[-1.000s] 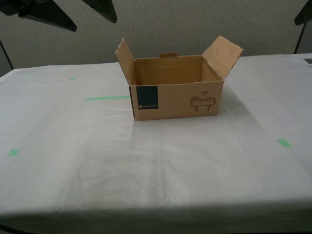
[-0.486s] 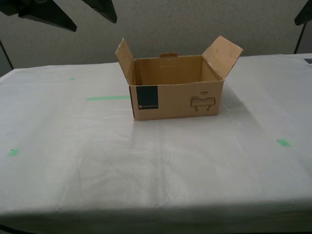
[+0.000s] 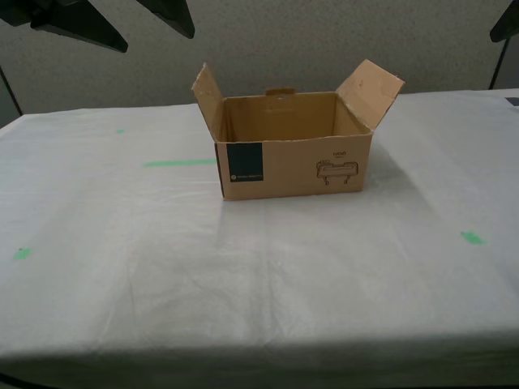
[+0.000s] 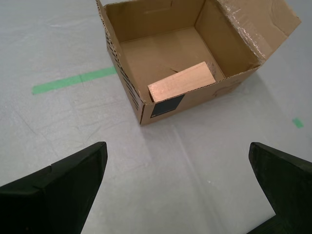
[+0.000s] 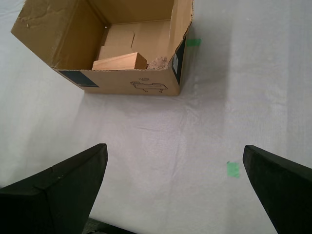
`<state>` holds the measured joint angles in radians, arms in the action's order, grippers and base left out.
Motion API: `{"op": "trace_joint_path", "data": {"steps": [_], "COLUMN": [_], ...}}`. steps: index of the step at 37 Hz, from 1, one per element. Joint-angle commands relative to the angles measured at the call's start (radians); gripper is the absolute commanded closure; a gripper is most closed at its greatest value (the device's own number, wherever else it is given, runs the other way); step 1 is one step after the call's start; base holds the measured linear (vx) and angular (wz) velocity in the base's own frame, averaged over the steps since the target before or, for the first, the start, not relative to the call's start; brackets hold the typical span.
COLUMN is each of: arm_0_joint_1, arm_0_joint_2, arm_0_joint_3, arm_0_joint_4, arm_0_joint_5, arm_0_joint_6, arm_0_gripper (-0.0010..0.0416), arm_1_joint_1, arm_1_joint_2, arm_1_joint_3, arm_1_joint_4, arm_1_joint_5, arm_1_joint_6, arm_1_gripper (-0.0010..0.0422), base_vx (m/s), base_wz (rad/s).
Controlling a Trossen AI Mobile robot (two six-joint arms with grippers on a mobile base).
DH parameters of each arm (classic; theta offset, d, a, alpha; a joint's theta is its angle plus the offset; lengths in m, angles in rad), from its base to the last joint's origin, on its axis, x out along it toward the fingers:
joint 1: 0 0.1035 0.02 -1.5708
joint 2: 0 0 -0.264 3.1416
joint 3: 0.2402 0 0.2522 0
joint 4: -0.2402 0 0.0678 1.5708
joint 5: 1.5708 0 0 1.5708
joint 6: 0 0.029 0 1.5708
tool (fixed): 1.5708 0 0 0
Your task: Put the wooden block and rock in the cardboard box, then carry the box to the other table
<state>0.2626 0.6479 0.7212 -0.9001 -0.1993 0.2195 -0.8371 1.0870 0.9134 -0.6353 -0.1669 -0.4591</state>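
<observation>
In the exterior view, the cardboard box (image 3: 292, 146) stands with its flaps open on the wrinkled white surface (image 3: 243, 275) with green tape marks (image 3: 180, 163), and nothing has changed in the last second, so I judge the carrying finished. In the second wrist view, my second end effector (image 4: 178, 187) is wide and empty, apart from the box, with the wooden block (image 4: 181, 81) inside. In the first wrist view, my first end effector (image 5: 175, 187) is also wide and empty, and the rock (image 5: 158, 63) lies just beside the block in the box.

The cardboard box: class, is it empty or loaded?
Loaded. The cardboard box holds the wooden block and, beside it, the rock; its flaps stand open.
</observation>
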Motion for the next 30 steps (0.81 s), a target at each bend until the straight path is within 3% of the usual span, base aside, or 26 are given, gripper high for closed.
{"op": "trace_joint_path", "data": {"steps": [1, 30], "arm_0_joint_1": [0.001, 0.001], "arm_0_joint_2": [0.0, 0.0], "arm_0_joint_3": [0.0, 0.0], "arm_0_joint_4": [0.002, 0.002], "arm_0_joint_5": [0.003, 0.003], "arm_0_joint_6": [0.0, 0.0], "arm_0_gripper": [0.0018, 0.0018], "arm_1_joint_1": [-0.001, -0.001], "arm_1_joint_2": [0.0, 0.0], "arm_1_joint_3": [0.001, 0.001], "arm_1_joint_4": [0.002, 0.002], "arm_1_joint_5": [0.0, 0.0], "arm_1_joint_6": [-0.003, -0.003], "arm_1_gripper": [0.0014, 0.0014], "base_vx": [0.0, 0.0], "base_wz": [0.0, 0.0]}}
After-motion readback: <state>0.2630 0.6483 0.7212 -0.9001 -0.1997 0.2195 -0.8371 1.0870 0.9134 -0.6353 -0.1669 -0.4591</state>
